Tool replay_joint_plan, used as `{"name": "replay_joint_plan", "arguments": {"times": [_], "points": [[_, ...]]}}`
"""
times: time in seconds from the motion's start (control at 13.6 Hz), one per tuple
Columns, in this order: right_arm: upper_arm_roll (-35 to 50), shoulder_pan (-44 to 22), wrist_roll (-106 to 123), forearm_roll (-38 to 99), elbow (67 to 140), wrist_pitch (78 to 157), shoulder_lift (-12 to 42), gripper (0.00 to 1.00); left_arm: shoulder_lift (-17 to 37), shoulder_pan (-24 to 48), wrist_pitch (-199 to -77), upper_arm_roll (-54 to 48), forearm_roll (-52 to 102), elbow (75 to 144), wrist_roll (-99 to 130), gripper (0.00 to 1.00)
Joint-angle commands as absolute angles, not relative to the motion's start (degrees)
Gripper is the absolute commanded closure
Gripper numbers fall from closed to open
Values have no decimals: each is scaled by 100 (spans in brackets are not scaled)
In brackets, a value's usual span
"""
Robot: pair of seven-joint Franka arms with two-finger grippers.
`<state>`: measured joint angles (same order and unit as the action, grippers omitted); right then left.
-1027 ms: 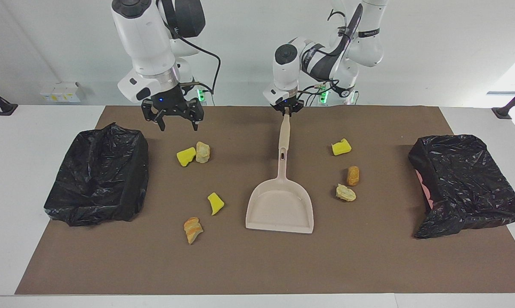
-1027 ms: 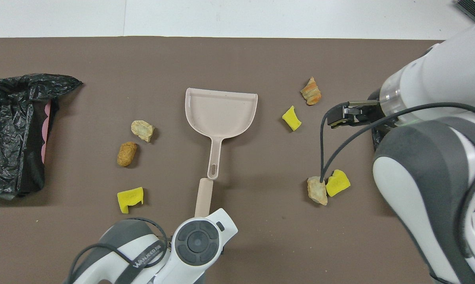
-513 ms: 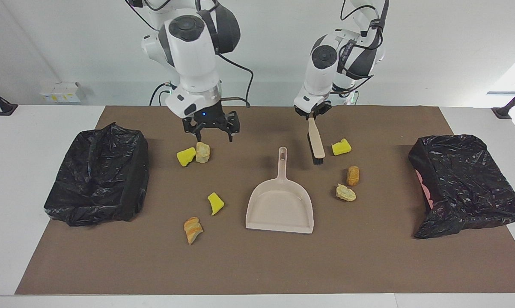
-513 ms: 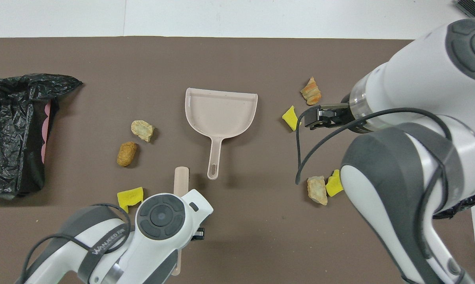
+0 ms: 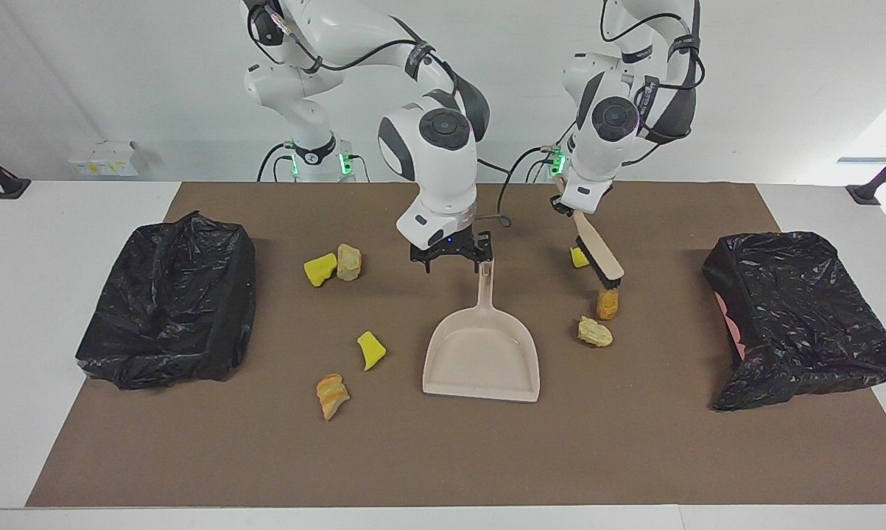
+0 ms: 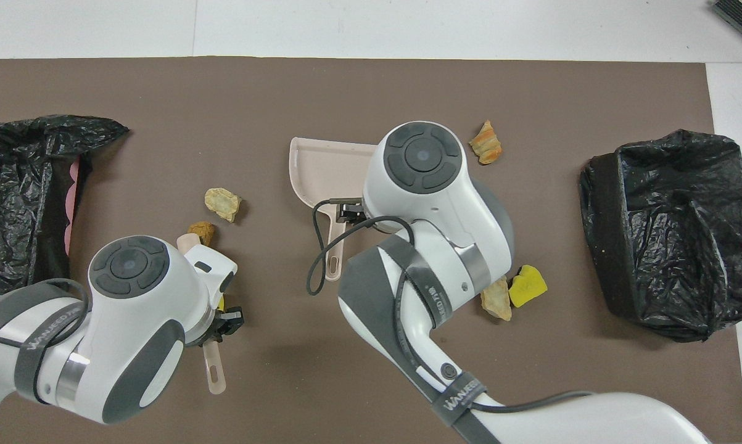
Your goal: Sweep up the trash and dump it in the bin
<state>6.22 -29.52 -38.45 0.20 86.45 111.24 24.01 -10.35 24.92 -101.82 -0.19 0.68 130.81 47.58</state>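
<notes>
Hiding yellow chunk (image 5: 579, 258) (overhead), left pincer (image 5: 569, 208) gripping brush (image 5: 599, 254).

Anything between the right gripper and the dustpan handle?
Nothing visible. The right gripper, open, hangs right by the top end of the dustpan handle, with only bare mat around it. The left gripper, shut on the brush, is off toward the left arm's end, over a yellow chunk.

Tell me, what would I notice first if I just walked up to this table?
Probably the beige dustpan in the middle of the brown mat, with the right hand open just over its handle. Beside it the left hand holds a brush slanting down at an orange lump. A black-bagged bin sits at each end.
</notes>
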Motion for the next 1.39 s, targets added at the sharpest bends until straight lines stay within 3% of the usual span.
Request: {"name": "replay_joint_plan", "arguments": {"times": [0.0,0.22,0.66,0.88,1.32], "points": [[615,-3198,-4148,-97,8402,11319,2750,0,-1221,2435,-10002,-70,-9,13253,6016,100],[606,-3305,-4271,-97,8262,11426,3032,0,-1660,2303,-10431,-79,228,13955,6337,100],[624,-3313,-4271,149,8332,11470,3164,1,-1539,2303,-11635,-79,676,14476,6302,100],[624,-3313,-4254,167,8332,11470,3191,16,-1284,2154,-12329,-70,765,14362,6145,100],[633,-3287,-4192,360,8473,11479,3190,22,-308,1767,-12086,-70,1011,12843,5512,100]]}}
